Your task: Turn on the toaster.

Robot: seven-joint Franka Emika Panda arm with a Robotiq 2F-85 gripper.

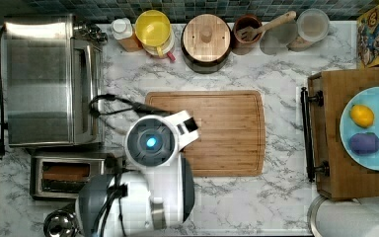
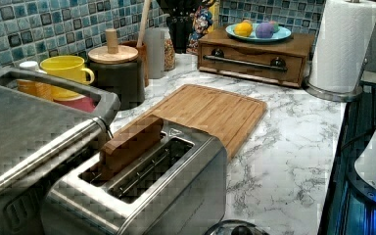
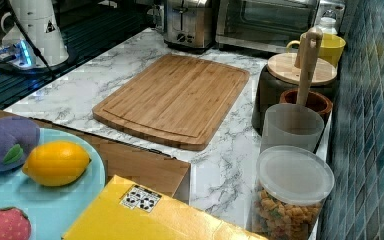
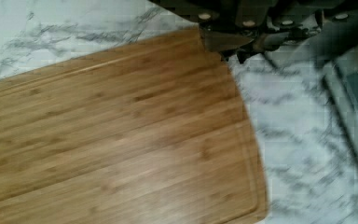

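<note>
The toaster [image 1: 66, 174] is a small brushed-steel box at the top view's lower left, in front of the larger oven. A brown slice stands in one of its two slots [image 2: 127, 144]. In the right view the toaster [image 3: 182, 22] sits far back, its end with small knobs facing the counter. My arm's wrist [image 1: 153, 143] hovers over the cutting board's near-left corner in the top view, just right of the toaster. Dark gripper [image 4: 244, 44] parts hang above the board's corner and the marble in the wrist view.
A steel toaster oven [image 1: 49, 79] stands beside the toaster, with a round kettle [image 1: 59, 224] in front. The wooden cutting board [image 1: 217, 131] lies mid-counter. A yellow mug [image 1: 153, 29], a lidded pot [image 1: 206, 42] and jars line the back wall. A wooden box [image 1: 333, 138] holds a plate of toy fruit.
</note>
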